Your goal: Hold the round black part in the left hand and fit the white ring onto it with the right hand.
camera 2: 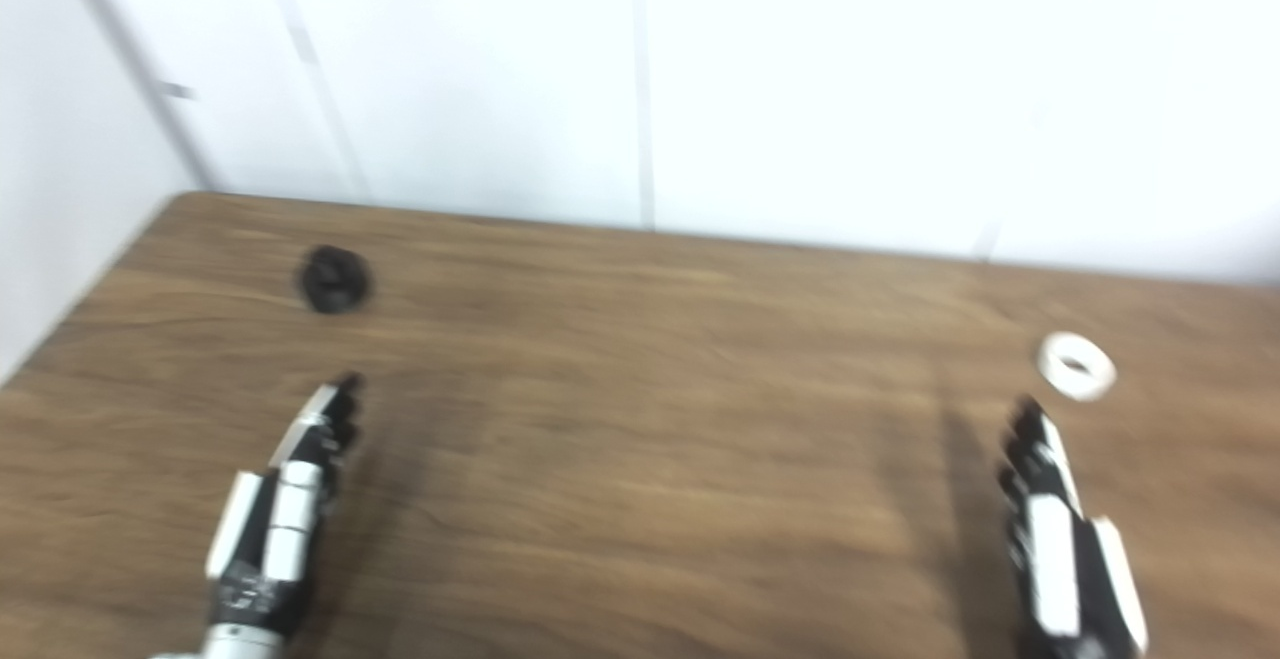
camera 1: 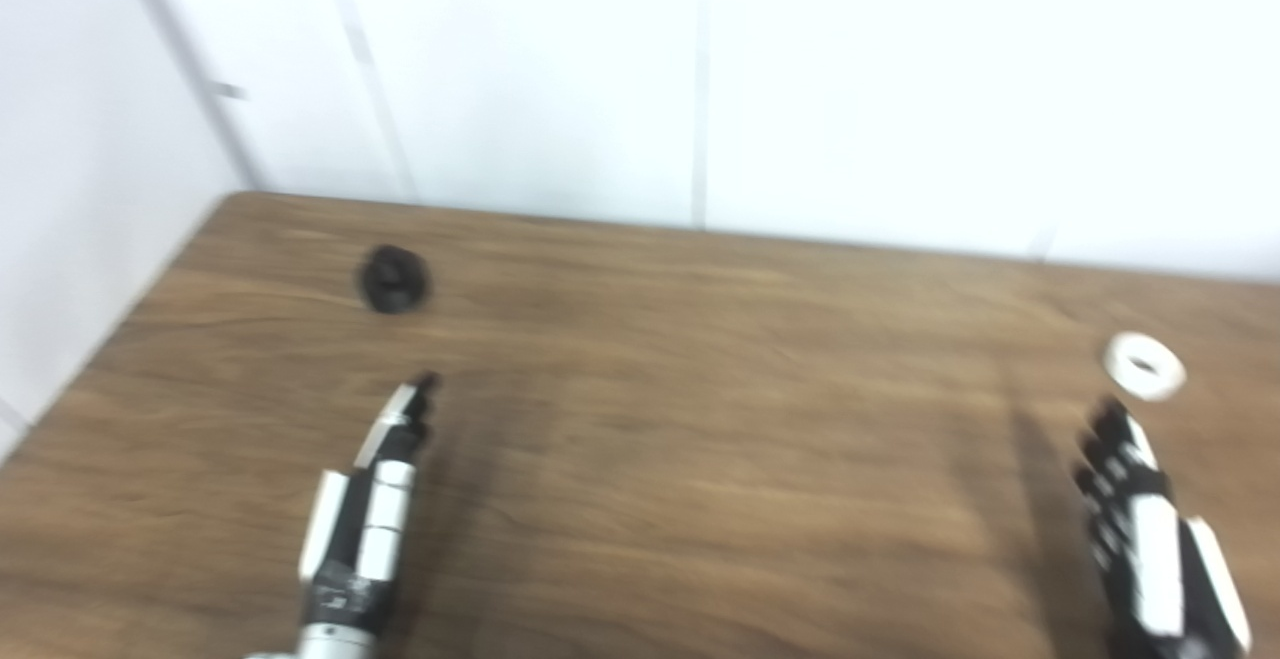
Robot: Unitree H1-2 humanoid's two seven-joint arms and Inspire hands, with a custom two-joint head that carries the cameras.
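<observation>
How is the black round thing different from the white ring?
The round black part is dark and sits far left on the table; the white ring is pale and sits far right. The ring shows an open hole; blur hides any hole in the black part. Both lie apart from each robot hand, untouched.

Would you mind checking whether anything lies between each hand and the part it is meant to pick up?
Nothing visible does. Only bare table lies between the left hand and the round black part, and between the right hand and the white ring just beyond it.
</observation>
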